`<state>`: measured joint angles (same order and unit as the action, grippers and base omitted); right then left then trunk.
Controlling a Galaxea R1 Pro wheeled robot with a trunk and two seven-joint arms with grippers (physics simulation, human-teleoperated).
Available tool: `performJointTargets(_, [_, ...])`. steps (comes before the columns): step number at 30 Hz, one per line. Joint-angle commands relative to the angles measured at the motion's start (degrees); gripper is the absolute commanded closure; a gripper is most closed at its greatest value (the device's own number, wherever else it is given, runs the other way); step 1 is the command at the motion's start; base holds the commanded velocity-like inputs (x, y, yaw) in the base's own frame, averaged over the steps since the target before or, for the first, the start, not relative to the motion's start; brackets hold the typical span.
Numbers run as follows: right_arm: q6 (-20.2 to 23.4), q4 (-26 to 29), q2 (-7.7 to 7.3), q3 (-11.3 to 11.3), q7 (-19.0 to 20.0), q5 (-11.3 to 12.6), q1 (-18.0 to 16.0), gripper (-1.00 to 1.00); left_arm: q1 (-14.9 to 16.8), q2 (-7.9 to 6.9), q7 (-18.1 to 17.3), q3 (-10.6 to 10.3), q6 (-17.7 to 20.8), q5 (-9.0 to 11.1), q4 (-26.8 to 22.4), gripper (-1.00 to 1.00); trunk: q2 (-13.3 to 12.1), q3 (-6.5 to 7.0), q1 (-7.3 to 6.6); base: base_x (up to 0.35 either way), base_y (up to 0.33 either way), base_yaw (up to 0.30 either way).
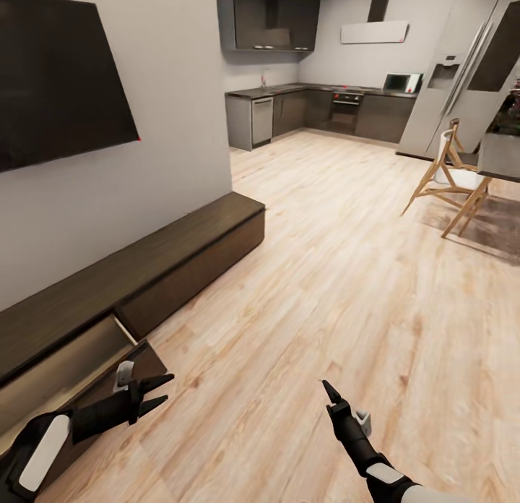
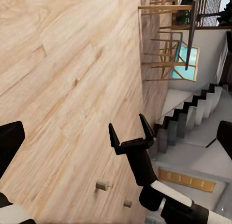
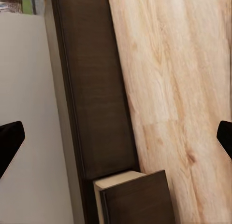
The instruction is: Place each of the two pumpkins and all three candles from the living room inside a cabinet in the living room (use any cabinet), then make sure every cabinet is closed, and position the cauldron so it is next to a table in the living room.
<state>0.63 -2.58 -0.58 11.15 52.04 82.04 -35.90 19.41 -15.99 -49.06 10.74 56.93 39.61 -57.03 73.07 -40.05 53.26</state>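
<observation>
The long, low, dark brown wooden cabinet (image 1: 180, 254) sits along the grey wall. One drawer (image 1: 68, 369) is pulled out, right beside the left pincer (image 1: 155, 391). Both the left pincer and the right pincer (image 2: 130, 132) have their fingers apart and hold nothing. The drawer front looks hard, flat and smooth, with no handle, so a flat push on its face should slide it shut.

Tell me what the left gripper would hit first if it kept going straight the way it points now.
Probably the wood floor. The left gripper, open and empty, points out from the cabinet's open drawer over bare boards. The right gripper sits off-centre in its view, likely beside that line, though depth is unclear.
</observation>
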Motion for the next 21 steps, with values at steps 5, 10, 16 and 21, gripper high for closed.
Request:
performJointTargets(5, [0.1,-0.2,0.05,0.5,0.4,0.5,-0.1,-1.0,0.0,-0.12,-0.2,0.1,0.2,-0.1,0.0,-1.0,-2.0,0.74,-1.1,0.0,0.0,-0.282])
performJointTargets(10, [0.1,-0.2,0.05,0.5,0.3,0.5,-0.1,-1.0,0.0,-0.09,-0.2,0.1,0.2,-0.1,0.0,-1.0,-4.0,1.52,-2.2,0.0,0.0,-0.285])
performJointTargets(16, [0.1,-0.2,0.05,0.5,0.3,0.5,-0.1,-1.0,0.0,-0.09,-0.2,0.1,0.2,-0.1,0.0,-1.0,-6.4,2.47,-3.52,0.0,0.0,-0.286])
performJointTargets(21, [0.1,-0.2,0.04,0.5,0.3,0.5,-0.1,-1.0,0.0,-0.08,-0.2,0.1,0.2,-0.1,0.0,-1.0,-8.4,3.25,-4.62,0.0,0.0,-0.286])
